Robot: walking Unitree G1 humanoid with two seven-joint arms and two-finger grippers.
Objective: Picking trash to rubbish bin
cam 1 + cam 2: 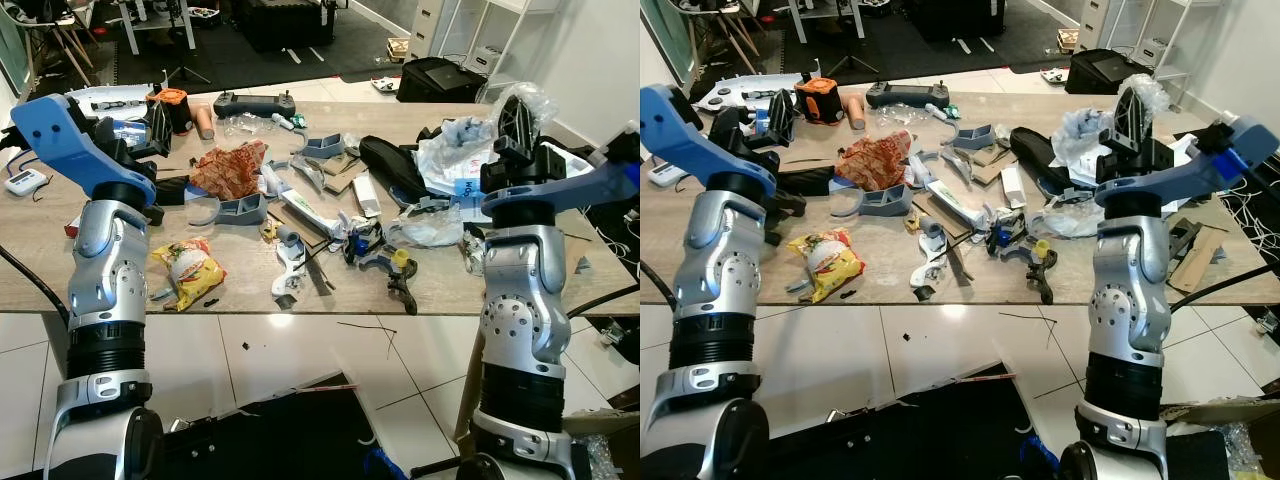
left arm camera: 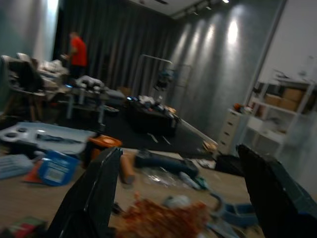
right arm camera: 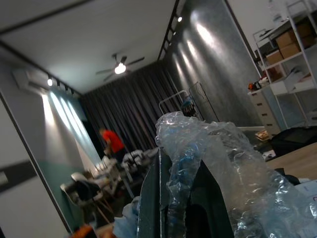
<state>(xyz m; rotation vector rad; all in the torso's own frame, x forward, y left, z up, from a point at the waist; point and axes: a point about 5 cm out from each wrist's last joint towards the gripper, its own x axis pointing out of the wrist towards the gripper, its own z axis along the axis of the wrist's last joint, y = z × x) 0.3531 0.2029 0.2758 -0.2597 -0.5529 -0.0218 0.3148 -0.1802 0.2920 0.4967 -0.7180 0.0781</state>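
Closest to me, down on the white tiled floor (image 1: 290,350), the dark edge of what may be a black rubbish bag (image 1: 270,430) lies between the robot's two silver arms; I cannot say for sure it is the bin.

Just above that, the right gripper (image 1: 1133,112) is raised clear of the long wooden table (image 1: 30,280), its black fingers clenched on a crumpled piece of clear plastic wrap (image 3: 218,163) that bulges out past their tips. The left gripper (image 1: 160,125) hangs over the table's left part with its fingers (image 2: 94,198) spread apart and nothing between them.

On the table itself, plenty is left: a yellow snack packet (image 1: 185,270) near the front edge, a crinkled red and orange wrapper (image 1: 230,170) further in, and a white plastic bag (image 1: 450,160) on the right, mixed in with grey printed parts.

Far back in the room a person in a red top (image 2: 77,49) stands at a cluttered desk.

I'd judge the job barely begun: one piece lifted, not yet dropped, and most of the rubbish waiting.
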